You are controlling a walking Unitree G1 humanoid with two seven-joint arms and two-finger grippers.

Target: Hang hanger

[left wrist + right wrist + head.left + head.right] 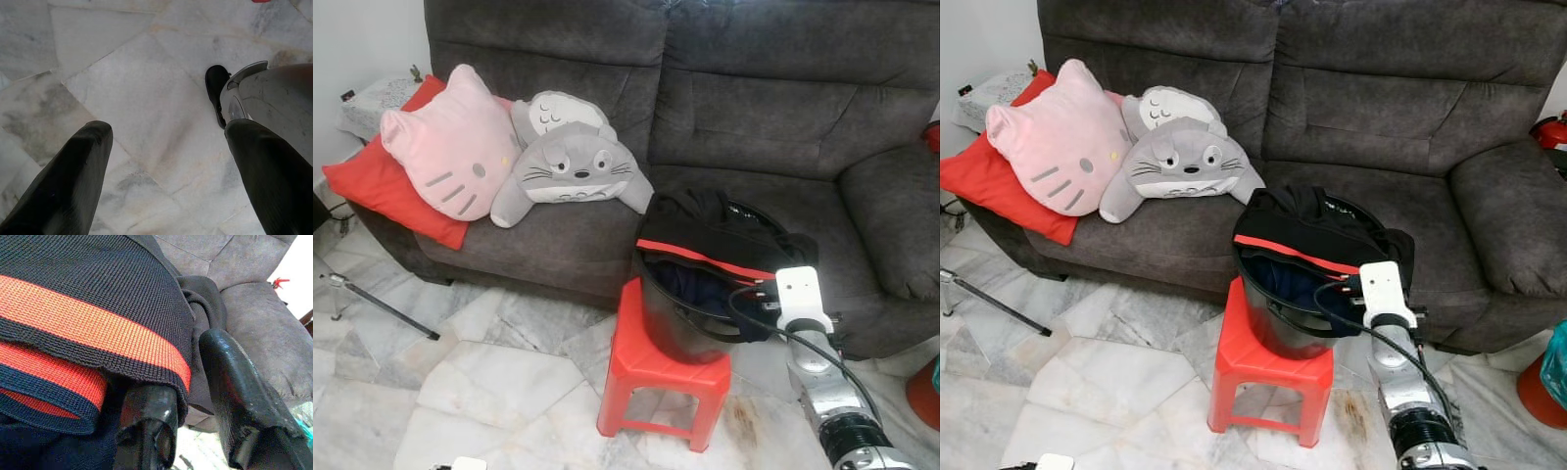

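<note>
Plush pillows [509,147] on grey sofa [754,108]

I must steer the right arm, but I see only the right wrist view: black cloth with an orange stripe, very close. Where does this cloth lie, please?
Observer: The cloth is heaped in a black bucket, and the bucket stands on a red stool in front of a grey sofa.
Operator: Where is my right tool against the bucket?
Observer: The right tool is at the bucket's rim, on the robot's right side; one finger lies under the cloth's edge.
Operator: And the left arm?
Observer: The left tool hangs open above the marble floor.
Operator: What else is on the sofa?
Observer: A pink cat cushion and a grey plush toy.
</note>
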